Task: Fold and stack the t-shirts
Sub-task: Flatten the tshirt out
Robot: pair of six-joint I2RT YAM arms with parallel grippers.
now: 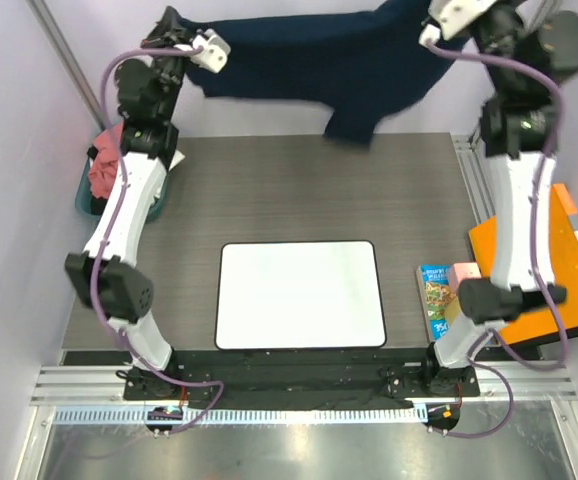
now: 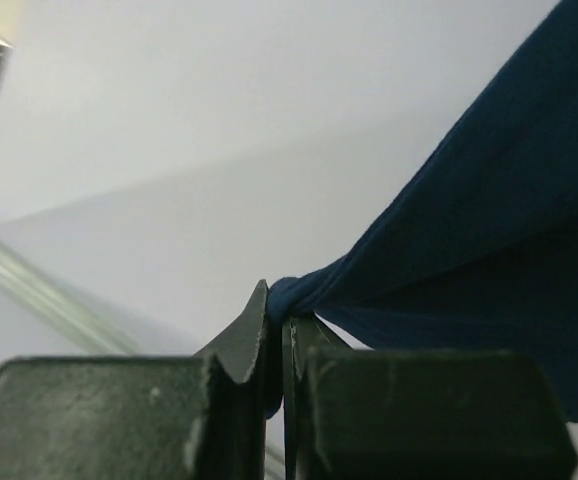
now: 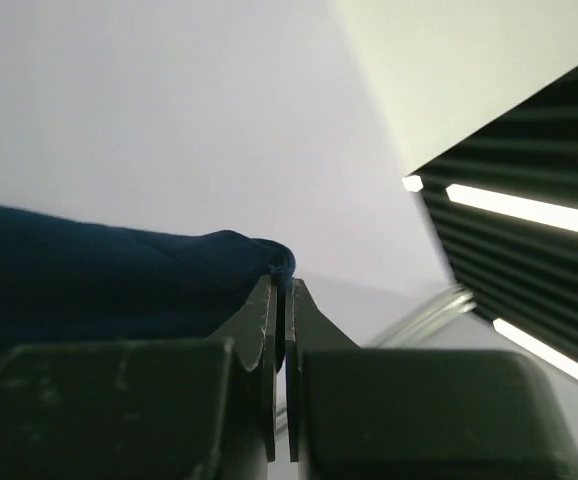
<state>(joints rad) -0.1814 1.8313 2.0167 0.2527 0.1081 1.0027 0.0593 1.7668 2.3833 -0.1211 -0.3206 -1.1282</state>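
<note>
With left pincer (image 2: pixel 279 315) and right pincer (image 3: pixel 281 290) each nipped shut on an edge of the large dark navy blue cloth t-shirt (image 1: pixel 309 60), stretched high over the far side of the grey wood-grain counter (image 1: pixel 319 190), lower both evenly onto the white rounded-corner mat (image 1: pixel 301 295), avoiding bunching the dangling sleeve (image 1: pixel 349 125). Leave the salmon-pink t-shirt (image 1: pixel 104 170) at far left.

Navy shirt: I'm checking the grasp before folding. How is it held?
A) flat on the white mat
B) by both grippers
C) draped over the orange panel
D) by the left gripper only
B: the left gripper and right gripper are each shut on an edge of the navy shirt, which hangs between them.
</note>
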